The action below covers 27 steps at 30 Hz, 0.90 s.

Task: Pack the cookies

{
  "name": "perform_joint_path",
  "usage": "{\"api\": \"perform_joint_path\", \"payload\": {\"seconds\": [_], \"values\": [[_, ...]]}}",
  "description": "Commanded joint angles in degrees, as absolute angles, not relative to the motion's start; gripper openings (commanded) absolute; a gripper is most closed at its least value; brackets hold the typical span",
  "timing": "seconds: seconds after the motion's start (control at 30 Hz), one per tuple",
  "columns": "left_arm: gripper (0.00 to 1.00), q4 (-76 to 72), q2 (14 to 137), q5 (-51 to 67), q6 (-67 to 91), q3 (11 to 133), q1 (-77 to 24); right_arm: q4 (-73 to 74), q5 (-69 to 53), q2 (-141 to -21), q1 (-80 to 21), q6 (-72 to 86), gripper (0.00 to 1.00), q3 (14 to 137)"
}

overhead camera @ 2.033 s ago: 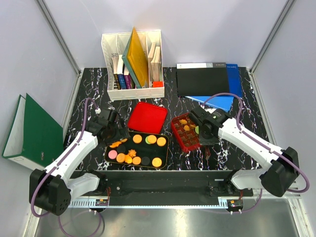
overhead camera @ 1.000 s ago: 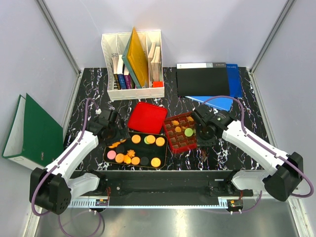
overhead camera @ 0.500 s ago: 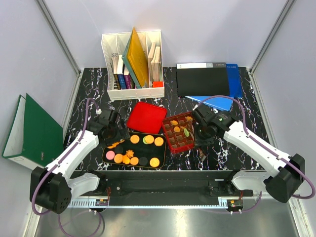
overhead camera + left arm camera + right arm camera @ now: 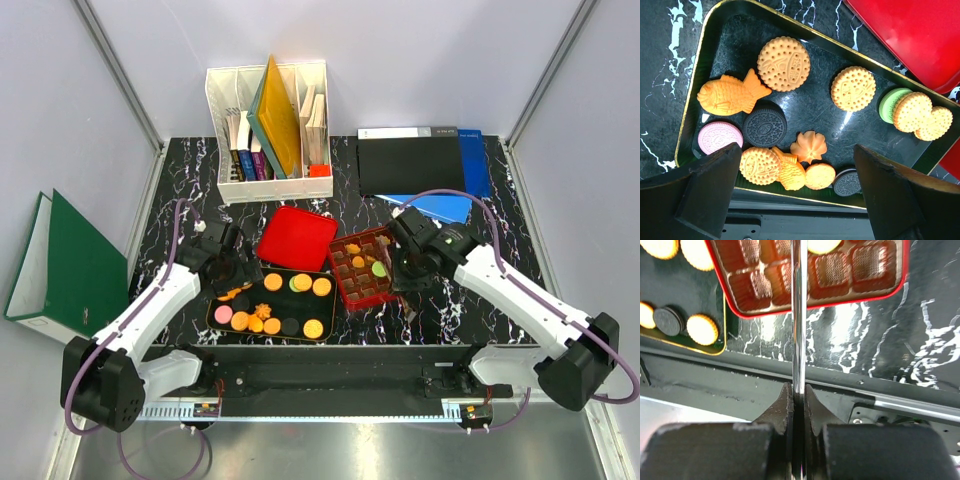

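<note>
Fingers of left gripper [image 4: 797,152] are released; right gripper [image 4: 799,390] is clenched on a metal tool [image 4: 799,315]. Cookies [image 4: 783,63] lie flat in the tray [image 4: 812,107], a few in the tin [image 4: 362,270] right of the tray. Likely light, rigid, brittle: grip opposite edges gently.

Cookies [image 4: 783,63] flat, scattered in black tray [image 4: 815,107]; few in red tin [image 4: 360,291].
</note>
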<state>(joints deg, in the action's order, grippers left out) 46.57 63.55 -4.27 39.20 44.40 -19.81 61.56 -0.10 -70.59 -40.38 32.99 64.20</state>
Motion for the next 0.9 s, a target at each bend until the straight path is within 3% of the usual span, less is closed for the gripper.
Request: {"api": "perform_joint_path", "payload": {"seconds": [0.0,0.67,0.87], "values": [[0.97,44.8,63.8,-3.5,38.4,44.7,-20.0,65.5,5.7,-70.3,-40.3,31.4,0.00,69.3],[0.97,44.8,64.2,-3.6,38.7,44.7,-20.0,69.3,-8.3,-73.9,-40.3,27.9,0.00,60.7],[0.97,44.9,63.5,-3.8,38.8,44.4,-20.0,68.7,-4.8,-74.9,-40.3,28.3,0.00,60.9]]}}
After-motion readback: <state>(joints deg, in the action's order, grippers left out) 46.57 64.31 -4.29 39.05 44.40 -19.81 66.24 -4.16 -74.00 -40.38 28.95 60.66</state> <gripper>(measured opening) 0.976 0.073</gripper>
